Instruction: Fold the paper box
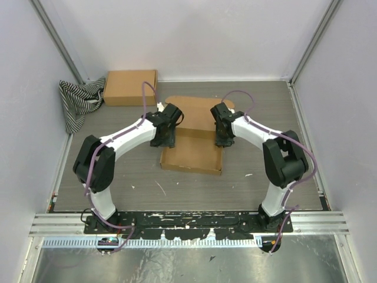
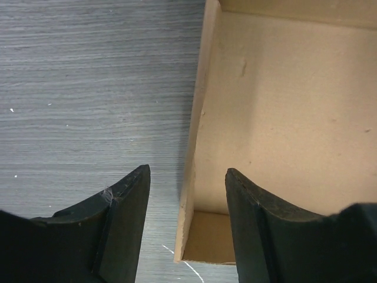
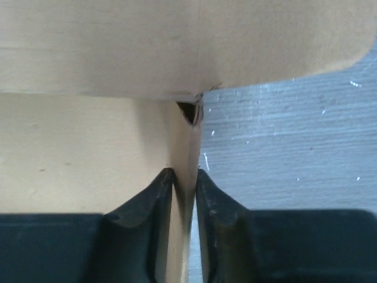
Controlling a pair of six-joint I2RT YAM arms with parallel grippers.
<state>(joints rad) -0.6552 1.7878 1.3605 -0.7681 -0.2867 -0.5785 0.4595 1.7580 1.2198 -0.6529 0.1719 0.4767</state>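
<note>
The paper box (image 1: pixel 194 150) is a brown cardboard mailer in the middle of the table, its tray towards me and its lid flap (image 1: pixel 197 109) lying flat behind. My left gripper (image 1: pixel 163 140) is open and straddles the box's left wall (image 2: pixel 197 118), one finger outside and one inside the tray. My right gripper (image 1: pixel 224 140) is shut on the box's right wall (image 3: pixel 187 153), pinching it between both fingers. The lid flap (image 3: pixel 177 41) shows above it in the right wrist view.
A second, fully formed brown cardboard box (image 1: pixel 130 87) sits at the back left. A black-and-white striped cloth (image 1: pixel 79 100) lies beside it against the left wall. White walls enclose the table on three sides.
</note>
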